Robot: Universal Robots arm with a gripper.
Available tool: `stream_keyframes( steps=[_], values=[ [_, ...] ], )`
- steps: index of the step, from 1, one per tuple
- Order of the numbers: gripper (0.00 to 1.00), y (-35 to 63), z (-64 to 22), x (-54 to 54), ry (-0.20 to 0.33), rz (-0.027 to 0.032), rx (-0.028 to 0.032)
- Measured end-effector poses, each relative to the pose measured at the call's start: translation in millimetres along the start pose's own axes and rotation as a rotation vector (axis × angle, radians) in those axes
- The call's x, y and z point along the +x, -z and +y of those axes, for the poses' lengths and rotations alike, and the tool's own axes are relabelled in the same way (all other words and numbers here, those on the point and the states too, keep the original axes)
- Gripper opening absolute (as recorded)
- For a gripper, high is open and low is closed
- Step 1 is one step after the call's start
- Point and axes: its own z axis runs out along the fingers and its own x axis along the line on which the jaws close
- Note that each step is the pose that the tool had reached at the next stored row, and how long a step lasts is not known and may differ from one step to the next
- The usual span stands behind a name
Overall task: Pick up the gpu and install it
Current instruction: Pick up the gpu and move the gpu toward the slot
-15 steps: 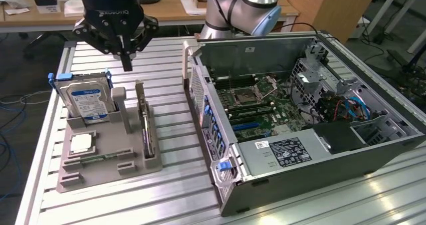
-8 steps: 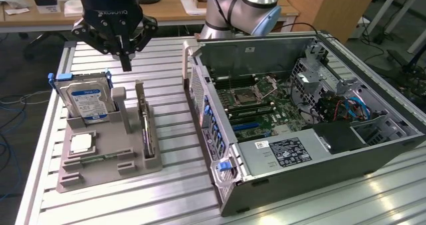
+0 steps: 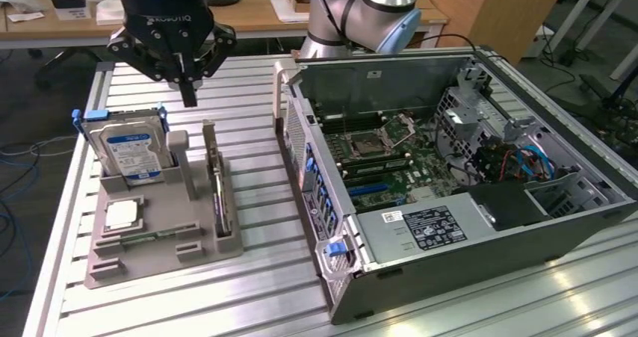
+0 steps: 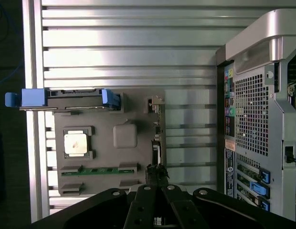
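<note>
GPU [image 3: 214,180]: upright on edge in grey holder tray [image 3: 149,258], right of hard drive [image 3: 130,150], on exterior view's left of open computer case [image 3: 518,225]. Gripper [image 3: 187,96]: fingers pressed together, empty, above card's far end. Advised: align squarely over thin top edge.

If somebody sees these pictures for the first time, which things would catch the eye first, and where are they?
The open computer case takes up the exterior view's right half. On that view's left, the black gripper hangs shut above a gray holder, where the hard drive with its blue-white label and the thin dark gpu stand on edge.
</note>
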Motion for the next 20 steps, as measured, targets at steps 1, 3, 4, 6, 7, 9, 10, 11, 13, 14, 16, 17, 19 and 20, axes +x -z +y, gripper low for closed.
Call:
stream_keyframes(
  steps=[1, 3, 4, 6, 7, 9, 10, 11, 13, 14, 16, 17, 19, 20],
  values=[
    [0.11, 0.0, 0.0, 0.0, 0.000, 0.0000, 0.0000],
    [0.17, 0.0, 0.0, 0.0, 0.000, 0.0000, 0.0000],
    [0.23, 0.0, 0.0, 0.0, 0.000, 0.0000, 0.0000],
    [0.35, 0.0, 0.0, 0.0, 0.000, -0.0001, 0.0000],
    [0.35, 0.0, 0.0, 0.0, 0.000, 0.0000, 0.0000],
    [0.47, 0.0, 0.0, 0.0, 0.000, 0.0000, 0.0000],
    [0.47, 0.0, 0.0, 0.0, 0.000, -0.0001, -0.0001],
    [0.47, 0.0, 0.0, 0.0, 0.000, 0.0000, 0.0000],
    [0.59, 0.0, 0.0, 0.0, 0.000, -0.0001, 0.0000],
    [0.59, 0.0, 0.0, 0.0, 0.000, 0.0000, 0.0000],
    [0.59, -0.1, 0.0, 0.0, 0.001, 0.0001, 0.0000],
    [0.59, -0.3, 0.0, 0.0, 0.006, 0.0003, 0.0000],
    [0.59, -1.2, -0.2, 0.1, 0.017, 0.0006, -0.0004],
    [0.59, -2.2, -0.6, 0.1, 0.019, 0.0007, -0.0005]
  ],
)
